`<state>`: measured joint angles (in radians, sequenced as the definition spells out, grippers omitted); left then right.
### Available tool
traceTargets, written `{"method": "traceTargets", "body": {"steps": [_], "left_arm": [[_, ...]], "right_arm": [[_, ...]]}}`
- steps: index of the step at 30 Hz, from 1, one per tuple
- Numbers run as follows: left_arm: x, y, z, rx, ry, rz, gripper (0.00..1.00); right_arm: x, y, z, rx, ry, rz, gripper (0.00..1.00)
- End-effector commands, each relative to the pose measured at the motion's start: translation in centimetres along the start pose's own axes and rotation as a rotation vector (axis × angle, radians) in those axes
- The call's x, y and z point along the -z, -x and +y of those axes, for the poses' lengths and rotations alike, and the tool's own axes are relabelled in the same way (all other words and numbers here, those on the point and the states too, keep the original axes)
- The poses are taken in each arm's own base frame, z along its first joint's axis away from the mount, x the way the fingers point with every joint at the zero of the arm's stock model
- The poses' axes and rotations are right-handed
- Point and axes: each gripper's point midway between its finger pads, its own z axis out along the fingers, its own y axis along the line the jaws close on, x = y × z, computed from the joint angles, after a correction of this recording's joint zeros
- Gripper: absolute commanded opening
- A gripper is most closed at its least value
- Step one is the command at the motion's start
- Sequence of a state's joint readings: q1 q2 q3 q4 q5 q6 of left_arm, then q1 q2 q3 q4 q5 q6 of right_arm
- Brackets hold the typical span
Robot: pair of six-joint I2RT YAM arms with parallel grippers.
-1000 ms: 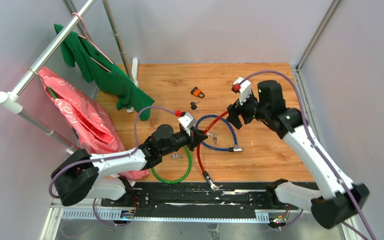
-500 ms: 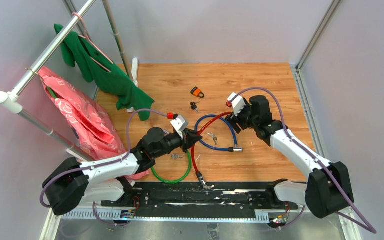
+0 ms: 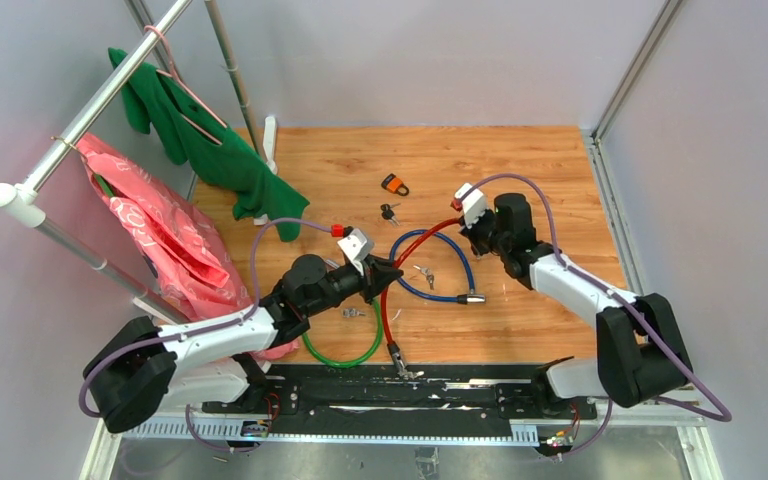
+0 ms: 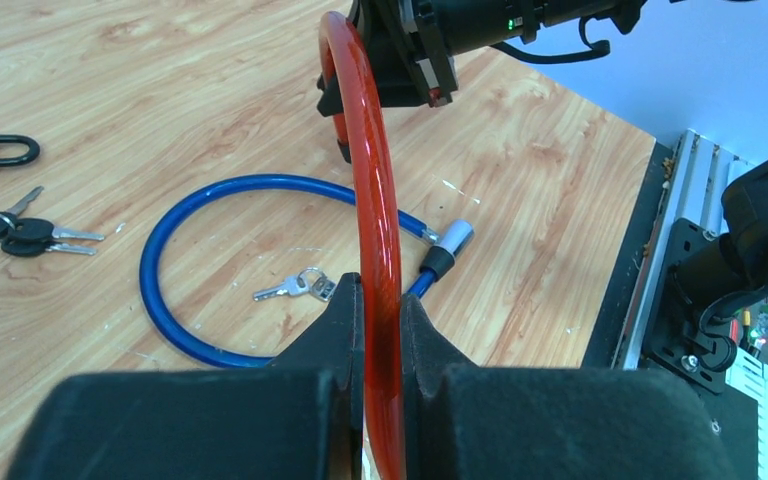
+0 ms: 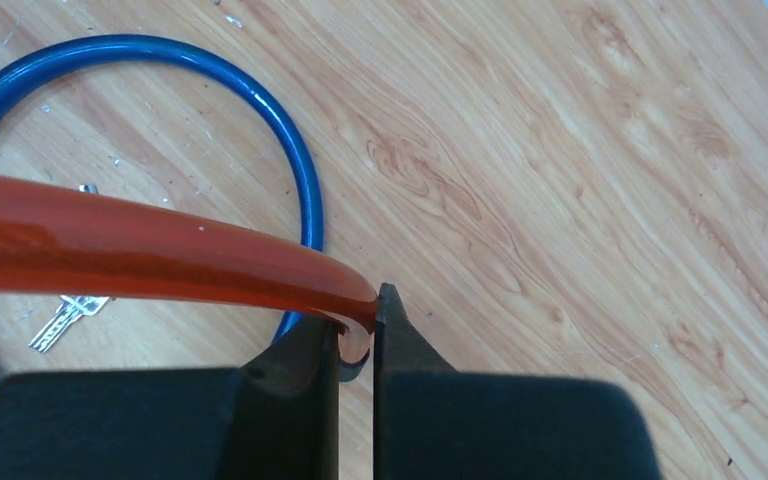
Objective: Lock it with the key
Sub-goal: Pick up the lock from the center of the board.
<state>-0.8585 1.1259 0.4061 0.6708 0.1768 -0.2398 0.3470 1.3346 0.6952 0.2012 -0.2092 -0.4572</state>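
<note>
Left gripper (image 3: 384, 276), mid-frame overhead, is clamped on the red cable lock (image 3: 428, 238). The cable arcs up-right to the right gripper (image 3: 476, 233), which is closed on its tip. The free end (image 3: 400, 367) lies at bottom centre, nearer the left arm.

From the left wrist, the cable rises straight up-frame.

From the right wrist, it leaves leftward from the pinched tip.

The red cable lock (image 3: 384, 300) is a thick, glossy cable, unfastened, its two ends well apart; one end is pinched in the right tool (image 5: 358, 322); the left tool (image 4: 380, 300) clamps its middle; it arches between them above the desk (image 3: 560, 180); the free end lies by the near edge.
</note>
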Motion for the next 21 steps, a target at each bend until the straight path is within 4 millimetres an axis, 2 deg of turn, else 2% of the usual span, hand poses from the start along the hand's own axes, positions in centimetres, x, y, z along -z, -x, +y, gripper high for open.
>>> {"method": "traceTargets", "body": {"steps": [1,4,8,12,15,19,21], "left_arm": [[0.4,3.2,-0.5,-0.029,-0.021,-0.11,0.0],[0.2,4.7,-1.3,-0.036,-0.055,-0.142,0.0],[-0.1,7.2,-2.9,-0.035,-0.127,-0.197,0.0],[-0.8,9.3,-3.4,-0.028,-0.147,-0.241,0.0],[-1.6,10.4,-2.9,-0.042,-0.122,-0.267,0.0],[-2.9,10.9,-2.4,-0.074,-0.104,-0.271,0.0],[-3.2,10.1,-2.1,-0.106,-0.098,-0.244,0.0]], "right_arm": [[1.3,2.1,-2.2,-0.065,-0.061,-0.005,0.0],[3.7,5.4,-1.2,-0.096,0.017,-0.07,0.0],[8.3,10.2,1.0,-0.117,0.159,-0.203,0.0],[12.5,13.1,4.2,-0.123,0.314,-0.329,0.0],[15.5,14.6,6.2,-0.108,0.395,-0.424,0.0],[18.2,16.0,5.9,-0.126,0.349,-0.481,0.0],[19.4,16.8,4.8,-0.137,0.285,-0.51,0.0]]}}
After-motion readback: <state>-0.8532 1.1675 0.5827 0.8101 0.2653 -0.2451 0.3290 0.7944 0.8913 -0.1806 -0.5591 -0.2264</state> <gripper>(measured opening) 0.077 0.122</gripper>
